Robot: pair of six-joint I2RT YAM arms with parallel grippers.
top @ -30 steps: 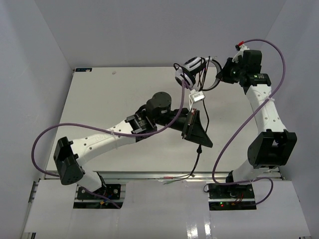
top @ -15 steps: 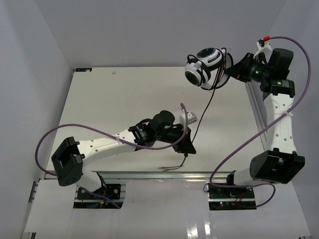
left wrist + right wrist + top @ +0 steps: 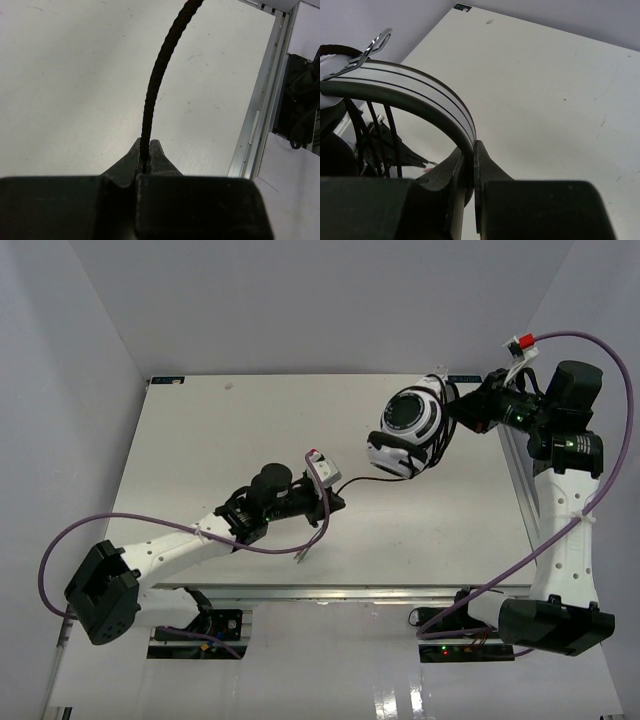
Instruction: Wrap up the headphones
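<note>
The white-and-black headphones (image 3: 408, 430) hang in the air over the table's right half. My right gripper (image 3: 462, 410) is shut on their headband (image 3: 427, 102), which arcs up from the jaws in the right wrist view. Several turns of the thin black cable (image 3: 370, 137) hang across the headband. My left gripper (image 3: 338, 502) is shut on the cable (image 3: 156, 82) near the table's middle; the cable runs slack from it to the headphones (image 3: 355, 480). The reddish plug end (image 3: 303, 555) dangles below the left gripper.
The white table (image 3: 200, 450) has an aluminium rail along its front edge (image 3: 330, 590) and one on the right (image 3: 520, 480). Purple robot cables (image 3: 60, 540) loop beside each arm. White walls enclose the cell.
The right arm swung the headphones up and forward over the table. The left gripper moved left and back with the cable, leaving it slack.
</note>
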